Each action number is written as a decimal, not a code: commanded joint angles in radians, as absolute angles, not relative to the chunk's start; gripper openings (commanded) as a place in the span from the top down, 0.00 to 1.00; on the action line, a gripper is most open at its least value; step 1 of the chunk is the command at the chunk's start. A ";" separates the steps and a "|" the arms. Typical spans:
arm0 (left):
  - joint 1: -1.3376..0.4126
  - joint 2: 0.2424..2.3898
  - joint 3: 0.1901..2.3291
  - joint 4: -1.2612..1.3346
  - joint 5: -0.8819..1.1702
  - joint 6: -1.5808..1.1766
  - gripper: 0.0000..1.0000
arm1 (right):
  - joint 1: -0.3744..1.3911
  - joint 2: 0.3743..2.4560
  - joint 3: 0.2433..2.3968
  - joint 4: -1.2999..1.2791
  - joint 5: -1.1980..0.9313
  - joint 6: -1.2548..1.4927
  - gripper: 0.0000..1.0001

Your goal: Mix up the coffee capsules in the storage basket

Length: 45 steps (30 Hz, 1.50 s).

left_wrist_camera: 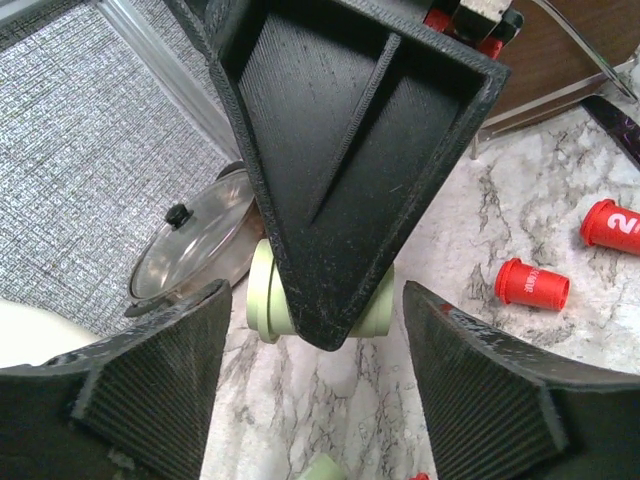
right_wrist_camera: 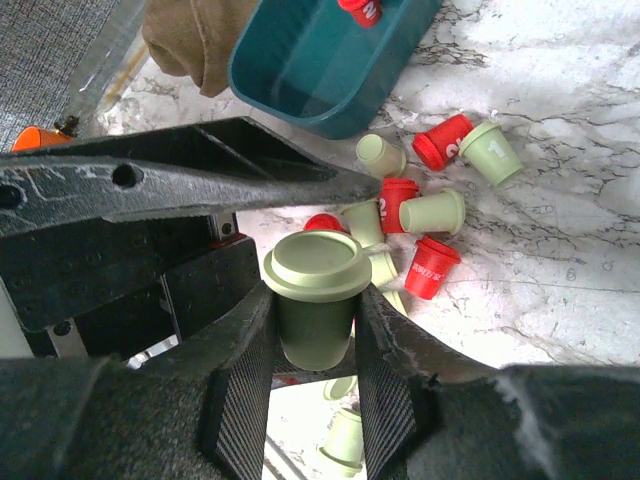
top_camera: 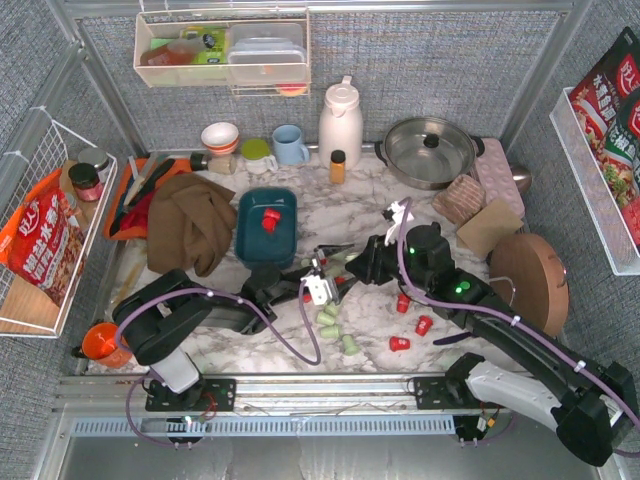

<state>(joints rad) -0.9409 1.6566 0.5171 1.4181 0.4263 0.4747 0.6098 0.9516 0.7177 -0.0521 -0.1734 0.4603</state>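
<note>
The teal storage basket (top_camera: 266, 225) stands left of centre with two red capsules (top_camera: 269, 219) inside; it also shows in the right wrist view (right_wrist_camera: 300, 90). My right gripper (right_wrist_camera: 315, 310) is shut on a mint green capsule (right_wrist_camera: 315, 285), held upright above the table beside the basket's near corner. My left gripper (left_wrist_camera: 315, 370) is open and empty, facing the right gripper's finger (left_wrist_camera: 340, 150) and the held capsule (left_wrist_camera: 262, 295). The two grippers (top_camera: 322, 268) (top_camera: 345, 262) meet just right of the basket. Several red and green capsules (right_wrist_camera: 440, 140) (right_wrist_camera: 490, 152) (top_camera: 328, 320) (top_camera: 403, 302) lie loose on the marble.
A brown cloth (top_camera: 190, 225) lies left of the basket. A lidded steel pot (top_camera: 430, 150), white jug (top_camera: 340, 120), amber bottle (top_camera: 338, 166) and blue mug (top_camera: 290, 145) stand at the back. A round wooden board (top_camera: 530, 280) lies at the right, an orange cup (top_camera: 100, 342) front left.
</note>
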 commanded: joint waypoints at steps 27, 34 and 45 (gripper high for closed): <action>-0.851 1.730 0.472 1.658 0.141 0.166 0.60 | 0.603 0.808 0.727 -0.231 0.127 0.380 0.41; -0.691 1.661 0.456 1.543 -0.059 -0.180 0.62 | 0.604 0.868 0.664 -0.199 0.158 0.382 0.42; -0.615 1.681 0.869 0.456 -0.338 -0.425 0.58 | 0.671 1.199 0.672 -0.019 0.082 0.420 0.44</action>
